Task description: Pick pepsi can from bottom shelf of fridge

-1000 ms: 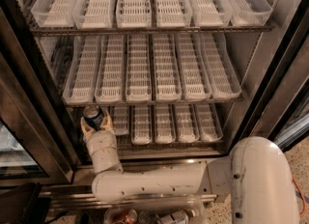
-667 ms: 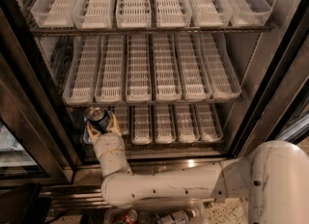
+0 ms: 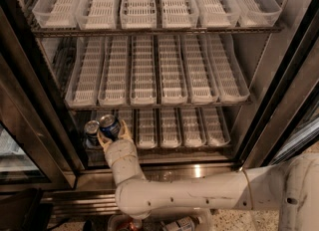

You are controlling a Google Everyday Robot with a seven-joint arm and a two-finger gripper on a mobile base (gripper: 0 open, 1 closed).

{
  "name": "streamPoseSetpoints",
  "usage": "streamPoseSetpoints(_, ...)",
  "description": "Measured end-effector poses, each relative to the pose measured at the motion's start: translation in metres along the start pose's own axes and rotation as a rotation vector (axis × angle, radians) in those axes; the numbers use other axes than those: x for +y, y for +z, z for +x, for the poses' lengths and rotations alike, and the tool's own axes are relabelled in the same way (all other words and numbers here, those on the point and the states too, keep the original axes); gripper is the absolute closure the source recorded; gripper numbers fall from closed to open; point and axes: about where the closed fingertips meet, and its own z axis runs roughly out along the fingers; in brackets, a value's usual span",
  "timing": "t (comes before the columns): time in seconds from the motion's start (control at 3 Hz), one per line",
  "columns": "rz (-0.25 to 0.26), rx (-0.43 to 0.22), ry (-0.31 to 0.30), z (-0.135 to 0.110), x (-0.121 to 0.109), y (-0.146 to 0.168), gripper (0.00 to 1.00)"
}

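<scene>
Fridge (image 3: 279, 90), door open, view from above and in front.

Left of gripper: a second can (image 3: 91, 129), dark with a silver top, stands upright in the leftmost lane of the bottom shelf (image 3: 189, 125). It is just beside the gripper's left finger; I cannot tell whether they touch.

Gripper (image 3: 113, 131): at the left end of the bottom shelf, at the front edge of the lanes, pointing into the fridge. Its pale fingers (image 3: 125, 131) are closed around the pepsi can (image 3: 108, 124), one on each side. The can sits between the fingers, tilted, with its silver top facing up and slightly left and its blue wall visible above the fingertips.

Right of gripper: the white slotted lane trays of the bottom shelf show bare floors.

Above gripper: the middle rack (image 3: 154, 75) and top rack (image 3: 149, 6) have longer white trays, slotted floors bare too.

The white arm (image 3: 199, 195) comes in from the lower right, bends below the shelf and rises to the gripper.
</scene>
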Motion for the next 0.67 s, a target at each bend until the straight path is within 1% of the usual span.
streamPoseSetpoints(0.33, 0.009, 0.013, 0.004, 0.004, -0.008, -0.023, 1.0)
streamPoseSetpoints(0.67, -0.007, 0.007, 0.021, 0.0, -0.017, -0.061, 1.0)
